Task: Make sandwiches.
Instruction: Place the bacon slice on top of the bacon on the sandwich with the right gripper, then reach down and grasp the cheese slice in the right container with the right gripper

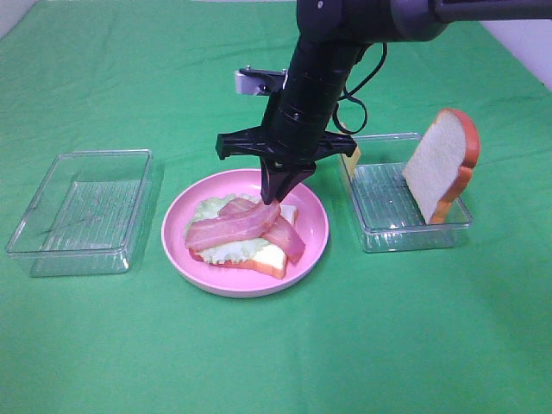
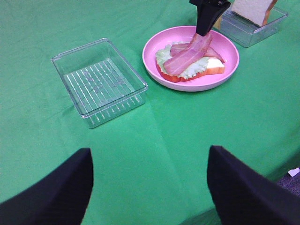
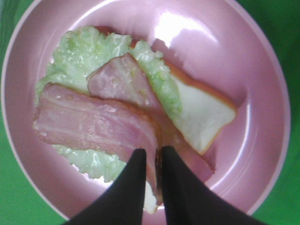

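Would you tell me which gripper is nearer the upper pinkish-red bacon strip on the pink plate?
Right. The right gripper straddles one end of the upper pinkish-red bacon strip; the left gripper hangs far off above green cloth.

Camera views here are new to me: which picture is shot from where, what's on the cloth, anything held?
This is a two-armed robot. The wide picture comes from a high camera; the other two from each arm's wrist. A pink plate carries bread, lettuce and two bacon strips. The left clear box is empty; the right clear box holds a leaning bread slice. The left fingers stand wide open, empty. The right fingers sit nearly closed at the top strip's end; whether they grip it is unclear.
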`<state>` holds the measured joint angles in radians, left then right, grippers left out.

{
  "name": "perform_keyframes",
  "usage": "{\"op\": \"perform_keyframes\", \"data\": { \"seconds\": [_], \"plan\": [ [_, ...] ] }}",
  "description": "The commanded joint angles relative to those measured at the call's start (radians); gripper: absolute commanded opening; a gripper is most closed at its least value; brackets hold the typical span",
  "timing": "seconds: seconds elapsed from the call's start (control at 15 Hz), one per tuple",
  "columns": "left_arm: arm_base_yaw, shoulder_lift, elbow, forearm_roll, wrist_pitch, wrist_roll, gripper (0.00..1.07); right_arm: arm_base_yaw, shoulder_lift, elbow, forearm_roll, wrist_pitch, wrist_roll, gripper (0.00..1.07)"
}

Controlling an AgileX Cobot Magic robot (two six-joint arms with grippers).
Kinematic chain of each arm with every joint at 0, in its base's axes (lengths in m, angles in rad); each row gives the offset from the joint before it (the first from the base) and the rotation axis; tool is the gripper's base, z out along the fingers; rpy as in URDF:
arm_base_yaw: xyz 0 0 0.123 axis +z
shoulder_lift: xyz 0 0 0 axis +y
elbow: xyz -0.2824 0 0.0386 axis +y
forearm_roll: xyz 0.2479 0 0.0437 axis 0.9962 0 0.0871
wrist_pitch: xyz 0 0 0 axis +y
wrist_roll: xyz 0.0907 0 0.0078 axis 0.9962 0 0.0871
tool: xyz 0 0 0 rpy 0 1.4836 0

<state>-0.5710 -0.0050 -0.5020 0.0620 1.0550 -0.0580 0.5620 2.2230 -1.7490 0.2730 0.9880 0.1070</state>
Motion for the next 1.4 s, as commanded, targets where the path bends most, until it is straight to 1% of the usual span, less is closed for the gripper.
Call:
{"op": "perform_keyframes", "data": {
  "seconds": [0.07,0.2,0.27,0.53,0.73,0.8,0.93,1.2,1.27,1.33,1.4],
  "plan": [
    [-0.003,-0.022,0.002,-0.002,-0.008,0.0,0.67,-0.004,-0.005,-0.004,-0.02,-0.01,0.014,0.36],
    [-0.003,-0.022,0.002,-0.002,-0.008,0.0,0.67,-0.004,-0.008,-0.004,-0.031,-0.012,0.014,0.62],
    [-0.003,-0.022,0.002,-0.002,-0.008,0.0,0.67,-0.004,-0.018,-0.005,-0.044,-0.012,0.014,0.69],
    [-0.003,-0.022,0.002,-0.002,-0.008,0.0,0.67,-0.005,-0.092,-0.01,-0.103,-0.002,0.016,0.7],
    [-0.003,-0.022,0.002,-0.002,-0.008,0.0,0.67,-0.006,-0.101,-0.123,-0.184,0.134,0.034,0.7],
    [-0.003,-0.022,0.002,-0.002,-0.008,0.0,0.67,-0.016,-0.101,-0.197,-0.243,0.191,0.056,0.7],
    [-0.003,-0.022,0.002,-0.002,-0.008,0.0,0.67,-0.041,-0.101,-0.225,-0.258,0.216,0.063,0.69],
    [-0.003,-0.022,0.002,-0.002,-0.008,0.0,0.67,-0.138,-0.059,-0.254,-0.234,0.219,0.052,0.68],
    [-0.003,-0.022,0.002,-0.002,-0.008,0.0,0.67,-0.149,-0.046,-0.261,-0.219,0.218,0.045,0.68],
    [-0.003,-0.022,0.002,-0.002,-0.008,0.0,0.67,-0.188,-0.002,-0.274,-0.154,0.212,0.011,0.68],
    [-0.003,-0.022,0.002,-0.002,-0.008,0.0,0.67,-0.194,0.011,-0.274,-0.131,0.195,-0.003,0.68]
  ]
}}
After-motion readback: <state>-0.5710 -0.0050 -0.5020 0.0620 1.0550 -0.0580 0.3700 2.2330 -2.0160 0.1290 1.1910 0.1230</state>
